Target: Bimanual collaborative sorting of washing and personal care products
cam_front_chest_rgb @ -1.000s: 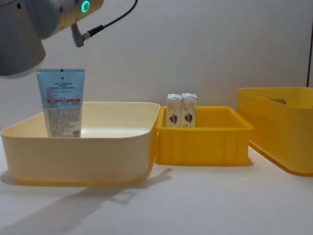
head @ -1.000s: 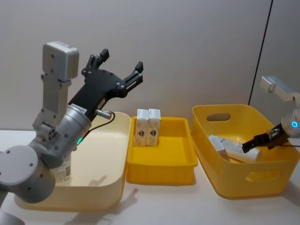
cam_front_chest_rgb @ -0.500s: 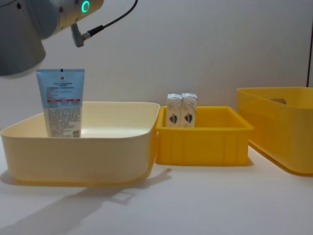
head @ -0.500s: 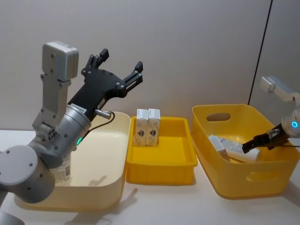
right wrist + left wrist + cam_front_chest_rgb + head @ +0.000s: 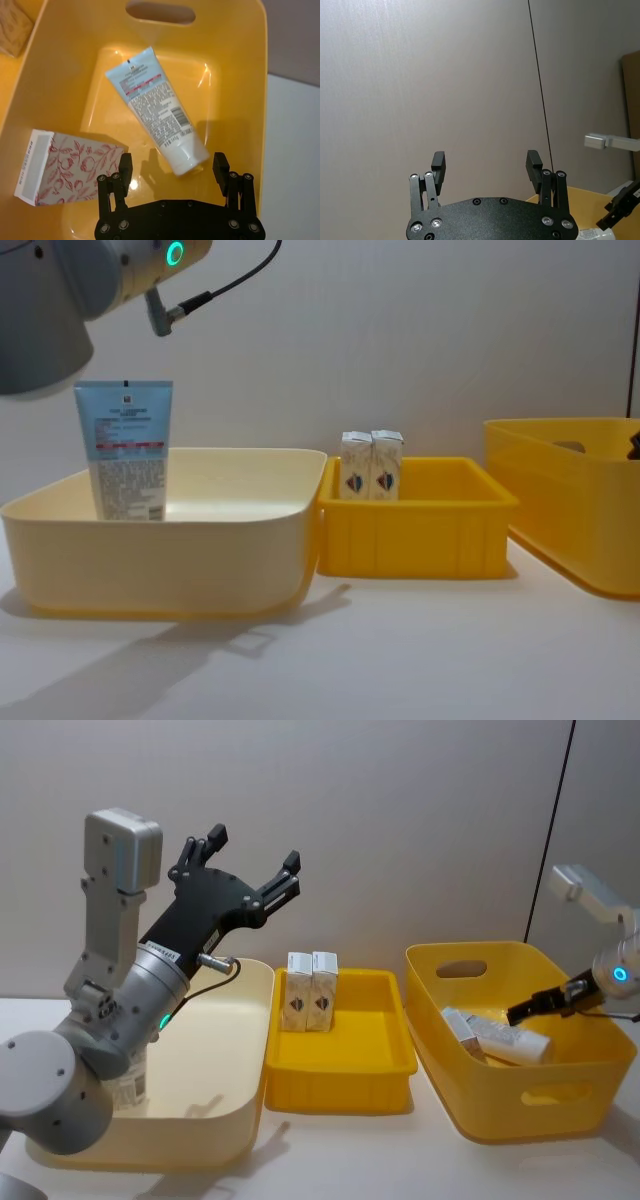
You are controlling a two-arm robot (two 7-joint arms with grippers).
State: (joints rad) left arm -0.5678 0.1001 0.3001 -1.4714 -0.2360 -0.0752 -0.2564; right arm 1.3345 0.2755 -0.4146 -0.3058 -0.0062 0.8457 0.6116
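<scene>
From low in front, the near wall of the cream bin (image 5: 160, 555) cuts off the foot of the light-blue tube (image 5: 124, 448) standing upright inside it, flat end up, toward the bin's left side. Seen from the head, the left arm's grey joints cover nearly all of that tube. The deep yellow bin (image 5: 560, 510) on the right runs off the edge of the chest view, and its wall hides what lies inside. The right wrist view looks straight down into it: a second light-blue tube (image 5: 156, 119) lies flat on the floor of the bin, and a white box with a red floral print (image 5: 70, 167) lies just beside it; I cannot tell if they touch. The right gripper (image 5: 172, 161) hangs over that bin near the tube's cap end, fingers spread apart with nothing between them. Between the two bins sits a shallow yellow tray (image 5: 340, 1072), and two white cartons (image 5: 310, 992) stand side by side, touching, at its far wall on the cream bin's side. Higher and farther back, the left gripper (image 5: 253, 848) is raised above the cream bin's far rim, fingers wide apart and empty.
</scene>
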